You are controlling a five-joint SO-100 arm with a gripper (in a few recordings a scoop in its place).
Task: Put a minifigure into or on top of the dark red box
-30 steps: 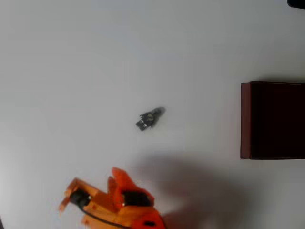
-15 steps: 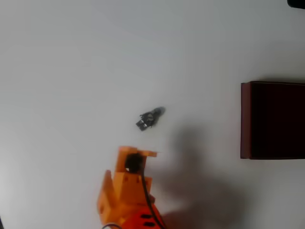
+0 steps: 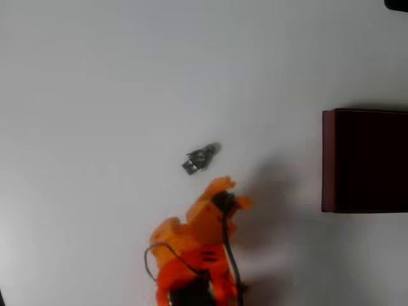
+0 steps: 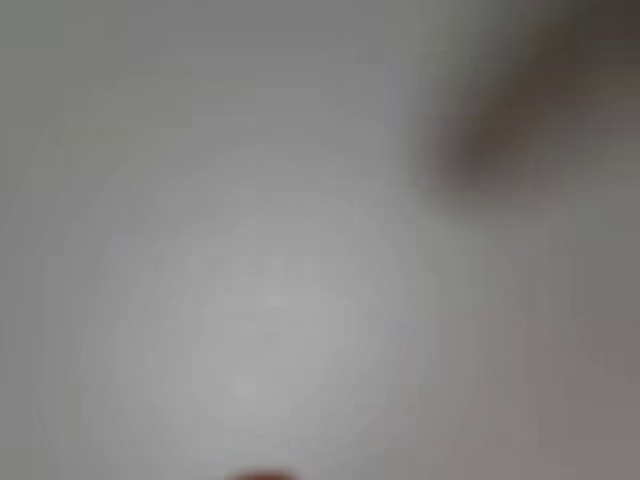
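The minifigure lies on its side on the white table near the middle of the overhead view, its grey head toward the upper right. The dark red box sits at the right edge, its near-black inside facing up. My orange gripper is just below and right of the minifigure, a short gap away and not touching it. From above I cannot tell whether its fingers are open or shut. The wrist view is a blur of grey table with a dark smear at the upper right.
The white table stretches bare to the left and above. My orange arm comes in from the bottom edge and casts a shadow toward the box. A dark corner shows at the top right.
The arm has swung from the bottom left toward the right and upward, bringing the gripper close to the minifigure. Minifigure and box have not moved.
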